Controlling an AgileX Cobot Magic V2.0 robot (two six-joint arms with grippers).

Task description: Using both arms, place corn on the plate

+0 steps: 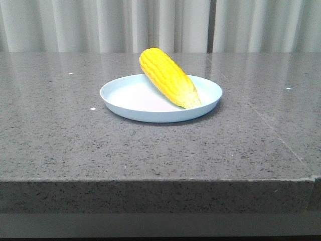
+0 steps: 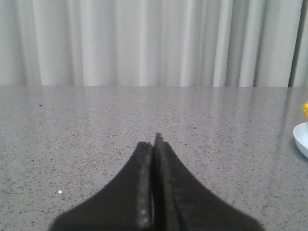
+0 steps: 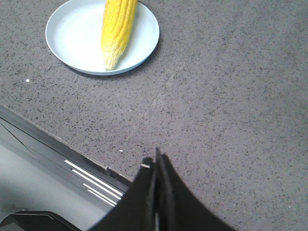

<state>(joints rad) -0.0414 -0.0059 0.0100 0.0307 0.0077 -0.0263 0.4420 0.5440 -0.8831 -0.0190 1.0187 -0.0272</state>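
Note:
The yellow corn [image 1: 168, 77] lies on the pale blue plate [image 1: 125, 95] in the middle of the grey table, its thick end propped on the far rim and its paler tip pointing front right. The right wrist view shows the same corn [image 3: 117, 30] on the plate [image 3: 72, 36], well away from my right gripper [image 3: 156, 161], which is shut and empty over the table near its front edge. My left gripper [image 2: 154, 142] is shut and empty, low over bare table; the plate's rim [image 2: 301, 137] and a sliver of corn [image 2: 305, 109] show at that view's edge. Neither gripper appears in the front view.
Pale curtains [image 1: 150, 25] hang behind the table. The table's front edge [image 1: 150, 181] runs across the front view. A seam [image 1: 281, 138] in the stone runs to the right of the plate. Below the edge a metal frame [image 3: 91, 180] shows in the right wrist view.

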